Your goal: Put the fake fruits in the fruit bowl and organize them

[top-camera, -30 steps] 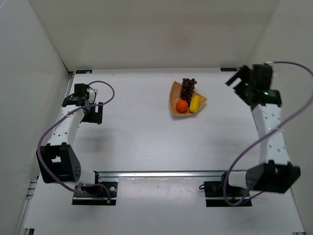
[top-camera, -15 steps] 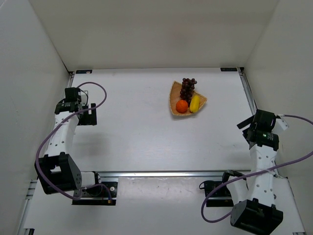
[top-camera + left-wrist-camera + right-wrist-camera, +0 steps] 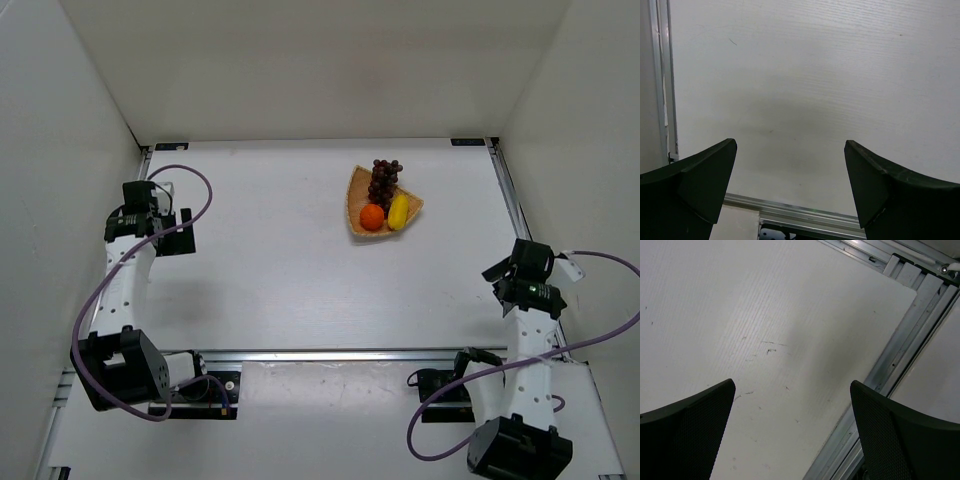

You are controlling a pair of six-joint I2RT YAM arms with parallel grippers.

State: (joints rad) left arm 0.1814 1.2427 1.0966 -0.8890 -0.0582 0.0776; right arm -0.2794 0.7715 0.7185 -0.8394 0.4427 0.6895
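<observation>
The tan fruit bowl lies at the back middle of the table in the top view. In it sit the round orange, the yellow lemon-like fruit and the dark purple grapes. My left gripper is far to the left of the bowl, near the left wall, open and empty; the left wrist view shows only bare table between the fingers. My right gripper hangs low by the right edge, open and empty. Neither wrist view shows the fruits or the bowl.
White walls close the table on the left, back and right. A metal rail runs along the near edge in front of the arm bases. An aluminium rail lines the right side and another the left. Purple cables loop from both arms.
The right arm swung from high at the back right down to the near right edge. The left arm drew back a little toward the left wall. The fruits and bowl did not move.
</observation>
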